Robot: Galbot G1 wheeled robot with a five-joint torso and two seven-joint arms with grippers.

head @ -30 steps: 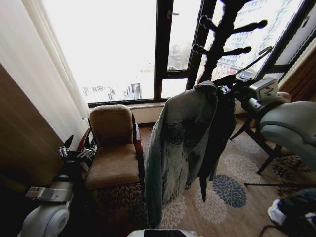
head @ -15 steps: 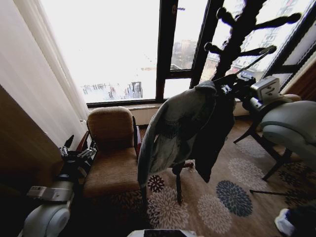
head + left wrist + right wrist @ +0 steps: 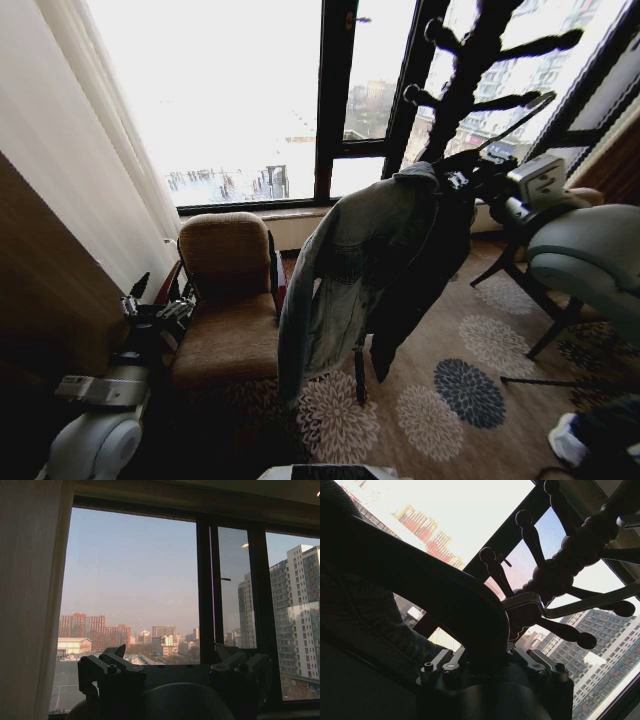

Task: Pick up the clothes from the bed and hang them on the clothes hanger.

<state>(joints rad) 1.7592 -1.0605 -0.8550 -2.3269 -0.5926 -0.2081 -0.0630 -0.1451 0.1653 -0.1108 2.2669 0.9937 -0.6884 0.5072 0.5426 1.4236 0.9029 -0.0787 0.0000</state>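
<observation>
Hanging from the right gripper (image 3: pixel 462 180), the denim jacket (image 3: pixel 350 280) droops in front of the window (image 3: pixel 220 100), its sleeves and hem dangling above the patterned carpet (image 3: pixel 450 390). The jacket sits on a black hanger (image 3: pixel 435 587). In the right wrist view the hanger's thick dark arm curves straight up out of the jaws, which are closed on it, with the jacket's fabric draped to one side of them. Its metal hook (image 3: pixel 570 605) reaches out from just beyond the jaws toward the coat stand (image 3: pixel 465 70), lying across the stand's knobbed pegs (image 3: pixel 532 532) — whether it rests on a peg or only passes in front of one cannot be told. The stand's dark post rises just behind and above the gripper.

The left gripper (image 3: pixel 160 310) is parked low at the robot's left side, well apart from the jacket, beside the brown armchair (image 3: pixel 230 300). In the left wrist view its fingers (image 3: pixel 117 657) stand spread apart with nothing between them, pointing at the window and the city outside. The chair stands between this gripper and the hanging jacket, whose lower edge falls close to the chair's far armrest.
</observation>
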